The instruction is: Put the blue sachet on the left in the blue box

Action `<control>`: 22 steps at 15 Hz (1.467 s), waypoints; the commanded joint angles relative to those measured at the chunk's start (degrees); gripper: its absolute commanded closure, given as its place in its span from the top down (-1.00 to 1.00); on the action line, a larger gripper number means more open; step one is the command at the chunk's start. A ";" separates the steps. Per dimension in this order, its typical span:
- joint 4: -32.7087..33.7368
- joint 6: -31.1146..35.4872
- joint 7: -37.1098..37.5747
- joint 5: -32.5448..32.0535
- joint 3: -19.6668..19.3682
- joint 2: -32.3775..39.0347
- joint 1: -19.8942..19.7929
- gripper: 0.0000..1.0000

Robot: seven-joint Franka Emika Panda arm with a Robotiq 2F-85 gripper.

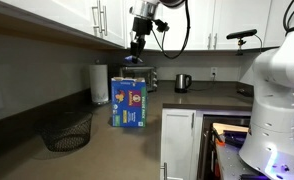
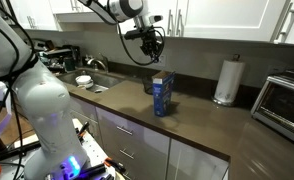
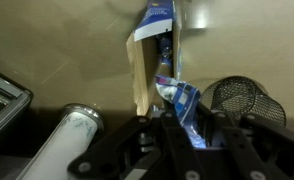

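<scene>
Countertop [image 1: 107,150] carries the blue box [image 1: 129,102], wire basket [image 1: 65,131], paper-towel roll [image 1: 100,84].

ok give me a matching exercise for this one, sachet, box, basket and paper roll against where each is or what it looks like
Things:
1. sachet
2. box
3. basket
4. paper roll

Places and looks:
a. white, standing upright
b. black wire, on the counter
c. held in the gripper, up in the air
d. blue, standing on the counter under the gripper

Pairs: 1-c, 2-d, 3-b, 4-a
</scene>
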 commanded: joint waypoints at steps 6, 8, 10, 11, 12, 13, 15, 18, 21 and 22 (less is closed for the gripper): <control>4.33 5.78 5.27 -3.11 0.83 11.86 -3.33 -0.88; 4.88 5.83 6.90 -4.13 0.86 13.80 -3.26 -0.77; 4.95 5.44 7.94 -4.80 0.88 14.29 -2.81 -0.07; 4.76 5.50 8.60 -5.69 1.04 14.05 -2.71 0.03; 4.85 5.12 8.99 -6.26 1.16 13.74 -2.61 0.18; 4.80 4.85 9.25 -6.73 1.30 13.31 -2.58 0.28; 4.73 4.01 9.54 -7.07 1.61 12.19 -2.38 0.55; 4.66 2.34 8.59 -6.12 1.87 10.66 -2.05 0.93; 4.45 -0.44 7.82 -4.96 2.23 9.33 -1.68 1.00; 4.45 -2.17 7.34 -4.35 2.40 8.96 -1.41 1.00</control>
